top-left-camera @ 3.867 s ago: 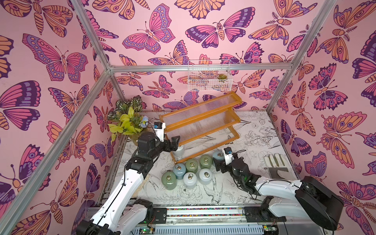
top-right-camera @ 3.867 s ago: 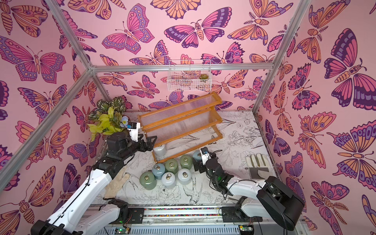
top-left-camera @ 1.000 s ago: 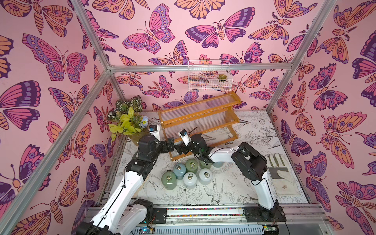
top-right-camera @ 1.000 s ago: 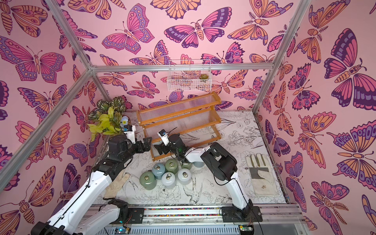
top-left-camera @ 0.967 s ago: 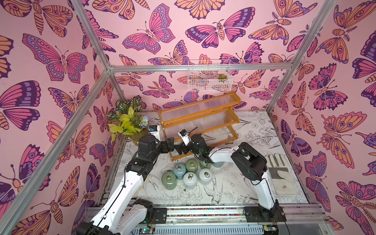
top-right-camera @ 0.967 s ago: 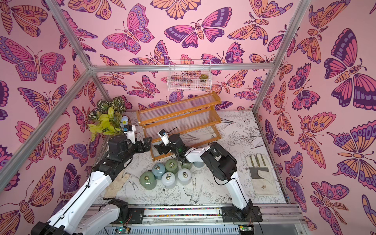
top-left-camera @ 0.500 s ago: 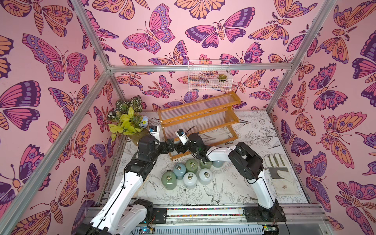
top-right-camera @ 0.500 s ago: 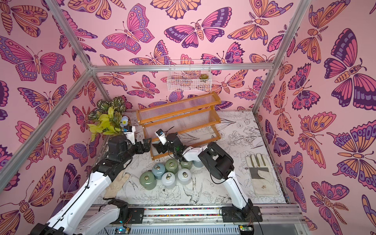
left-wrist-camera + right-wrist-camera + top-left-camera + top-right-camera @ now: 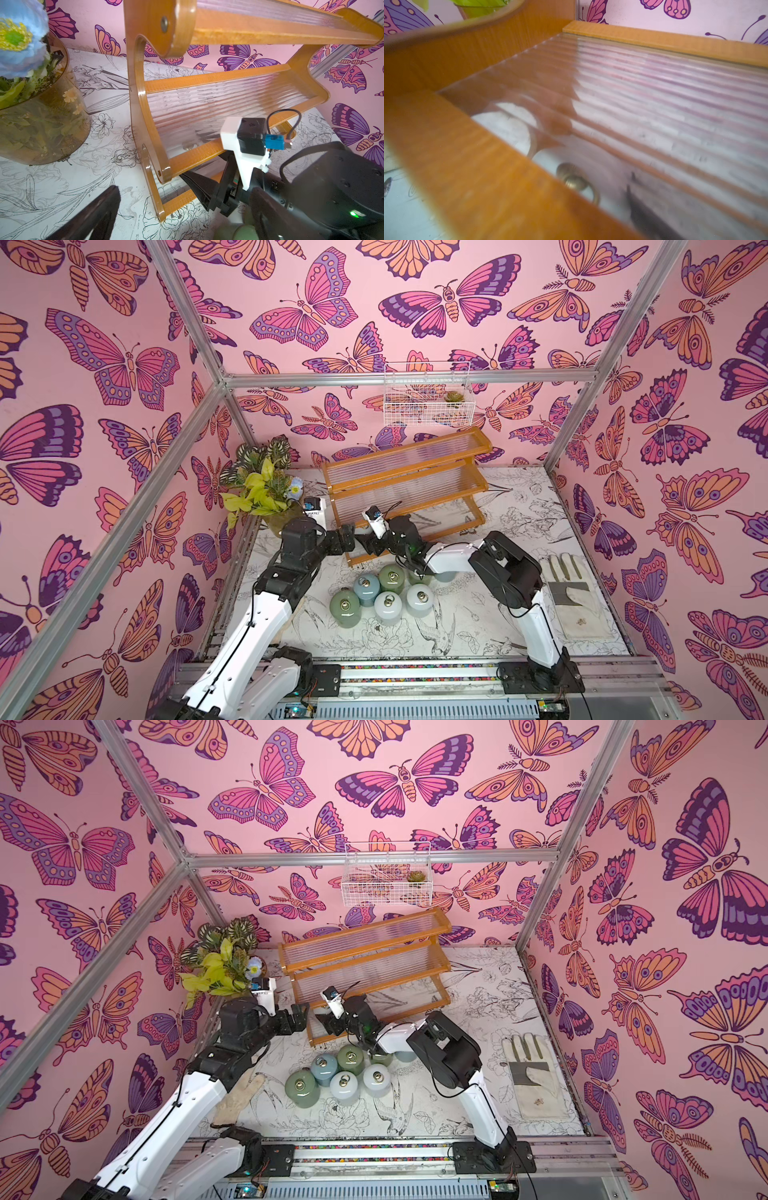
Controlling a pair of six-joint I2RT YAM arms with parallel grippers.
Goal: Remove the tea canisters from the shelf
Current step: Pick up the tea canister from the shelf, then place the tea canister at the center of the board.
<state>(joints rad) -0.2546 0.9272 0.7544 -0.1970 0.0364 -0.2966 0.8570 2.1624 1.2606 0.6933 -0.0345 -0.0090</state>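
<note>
The shelf (image 9: 405, 485) stands at the back, its upper tiers bare. One white tea canister (image 9: 571, 180) with a brass ring sits beneath the lowest ribbed tier (image 9: 207, 108), near the left end. My right gripper (image 9: 369, 544) reaches in under that tier and is shut on the canister. One dark finger (image 9: 643, 218) lies beside the lid and the other is hidden by the front rail. Open and holding nothing, my left gripper (image 9: 347, 537) hovers just left of the shelf's end panel (image 9: 145, 124). Several green, blue and white canisters (image 9: 388, 606) stand grouped on the table in front.
A glass vase of leaves and flowers (image 9: 266, 497) stands close behind the left gripper. A white wire basket (image 9: 428, 400) hangs on the back wall. One work glove (image 9: 575, 605) lies at the right, another (image 9: 237, 1098) under the left arm.
The right arm swung from the table beside the canister group to the shelf's lower left end, and over the last second its jaws closed there. The left arm has barely moved.
</note>
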